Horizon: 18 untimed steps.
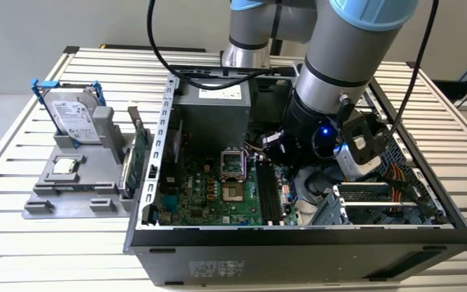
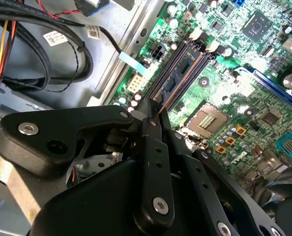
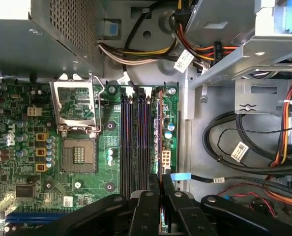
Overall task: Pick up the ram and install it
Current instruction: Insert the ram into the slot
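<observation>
exterior view high, overlooking case (image 1: 148, 201); both wrist views close above motherboard (image 3: 111, 162).

Arm (image 1: 343, 67): reaches down into an open computer case (image 1: 298, 243), its wrist low over the motherboard (image 1: 209, 191).
Gripper (image 1: 311, 182): deep inside the case beside the memory slots (image 1: 267, 198); fingers hidden.
Table (image 1: 22, 243): slatted metal, bearing the case.
Grey fixture (image 1: 79, 188): at the exterior view's left, holding a silver hard drive (image 1: 75, 121) in a blue frame and a green card (image 1: 138, 161) upright.
</observation>
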Motion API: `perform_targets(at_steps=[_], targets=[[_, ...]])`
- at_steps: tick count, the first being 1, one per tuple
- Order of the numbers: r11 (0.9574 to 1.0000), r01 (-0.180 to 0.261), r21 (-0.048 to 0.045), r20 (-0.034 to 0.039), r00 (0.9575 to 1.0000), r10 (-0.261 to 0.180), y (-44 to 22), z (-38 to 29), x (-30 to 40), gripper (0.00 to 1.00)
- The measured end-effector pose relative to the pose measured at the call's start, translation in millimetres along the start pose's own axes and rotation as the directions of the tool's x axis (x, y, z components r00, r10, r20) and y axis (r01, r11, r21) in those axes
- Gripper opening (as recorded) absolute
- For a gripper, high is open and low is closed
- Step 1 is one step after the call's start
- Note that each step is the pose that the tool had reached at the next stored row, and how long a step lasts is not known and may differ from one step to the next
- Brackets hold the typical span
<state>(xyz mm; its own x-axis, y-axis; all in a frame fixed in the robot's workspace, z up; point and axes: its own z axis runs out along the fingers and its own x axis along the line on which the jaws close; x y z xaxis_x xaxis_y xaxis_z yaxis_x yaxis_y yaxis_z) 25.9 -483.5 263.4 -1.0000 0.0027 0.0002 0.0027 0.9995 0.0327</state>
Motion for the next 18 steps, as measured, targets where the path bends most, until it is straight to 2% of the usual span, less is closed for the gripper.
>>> perform_targets(at_steps=[4,8,18], targets=[[1.0,0.001,0.0001,-0.001,1.0,-0.001,-0.1,4.1,0.0,0.0],[1.0,0.002,0.0003,-0.0051,1.0,-0.002,-0.4,9.9,0.0,0.0],[1.0,0.009,0.0003,-0.0058,0.9999,-0.009,-0.9,25.1,0.0,0.0]])
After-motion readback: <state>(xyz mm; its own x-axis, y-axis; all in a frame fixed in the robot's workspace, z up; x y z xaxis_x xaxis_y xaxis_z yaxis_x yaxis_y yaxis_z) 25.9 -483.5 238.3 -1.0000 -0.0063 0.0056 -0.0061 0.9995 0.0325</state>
